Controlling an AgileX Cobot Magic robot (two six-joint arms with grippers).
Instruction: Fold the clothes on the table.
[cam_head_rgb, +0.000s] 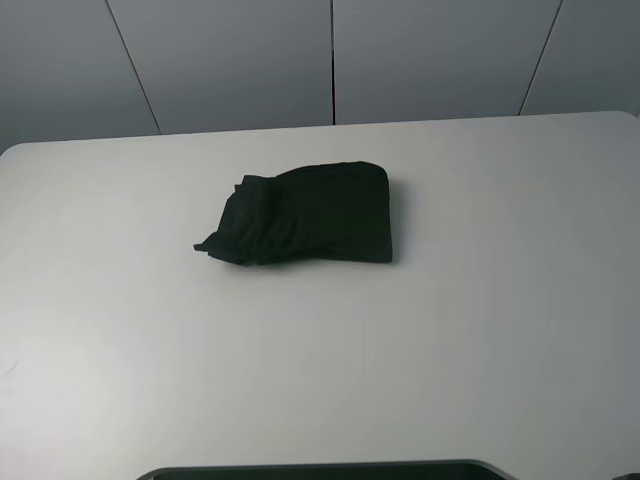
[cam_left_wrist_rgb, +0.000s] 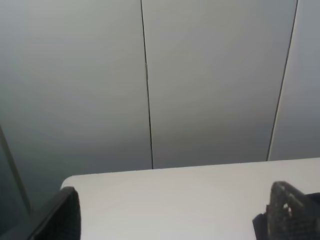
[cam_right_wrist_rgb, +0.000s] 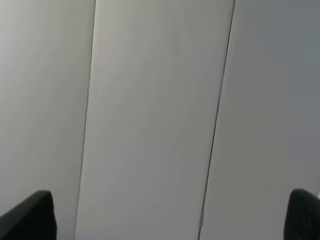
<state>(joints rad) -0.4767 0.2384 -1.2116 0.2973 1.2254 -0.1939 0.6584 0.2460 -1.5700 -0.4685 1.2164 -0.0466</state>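
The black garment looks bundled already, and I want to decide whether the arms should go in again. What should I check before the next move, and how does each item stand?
1. Black garment lies wholly on the table: ok.
2. Fold is tidy: not ok; its left end is bunched and ragged.
3. Arms clear of the garment: ok; neither appears in the exterior high view.
4. Left gripper open and empty: ok.
5. Right gripper open and empty: ok; it faces the wall.

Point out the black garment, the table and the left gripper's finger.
black garment (cam_head_rgb: 305, 215), exterior high view, middle of the folded bundle.
table (cam_head_rgb: 450, 340), exterior high view, bare white top.
left gripper's finger (cam_left_wrist_rgb: 285, 210), left wrist view, its textured tip.
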